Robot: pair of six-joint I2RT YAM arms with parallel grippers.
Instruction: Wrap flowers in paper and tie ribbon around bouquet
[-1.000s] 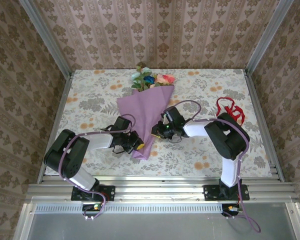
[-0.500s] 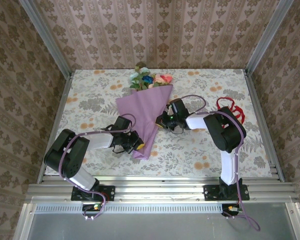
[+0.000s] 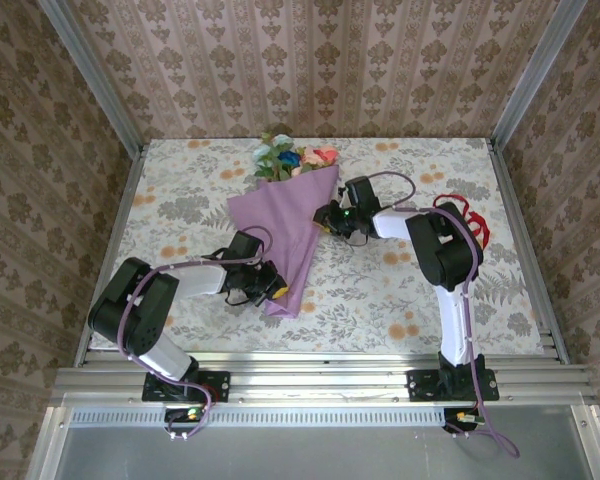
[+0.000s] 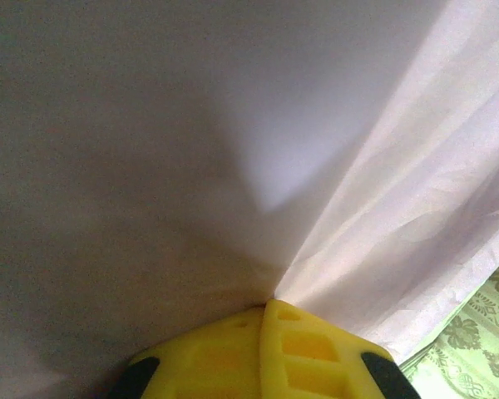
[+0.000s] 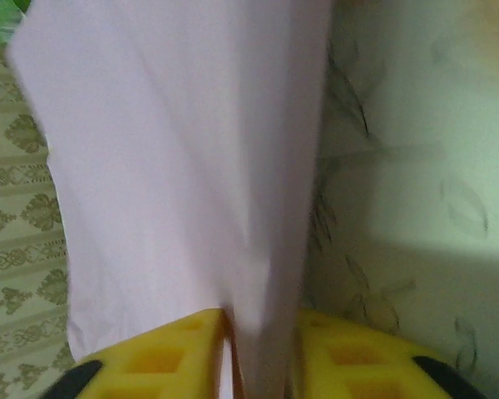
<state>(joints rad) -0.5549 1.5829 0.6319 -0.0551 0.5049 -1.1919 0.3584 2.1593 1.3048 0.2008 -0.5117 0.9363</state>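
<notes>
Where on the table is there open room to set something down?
Free: the table's far-left stretch, left of the bouquet, and the near-right patch on the near side of the right gripper. Crowded: the middle, where it and the left gripper are at the bouquet, and the right edge by the ribbon.

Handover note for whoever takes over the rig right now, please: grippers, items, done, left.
Left gripper: shut on the narrow near end of the paper.
Right gripper: part open at its right edge, up by the flowers.
Paper is wrapped as a cone, blooms out the far end; ribbon lies loose at the right of the table.
Left: secure wrap, tie ribbon.
</notes>
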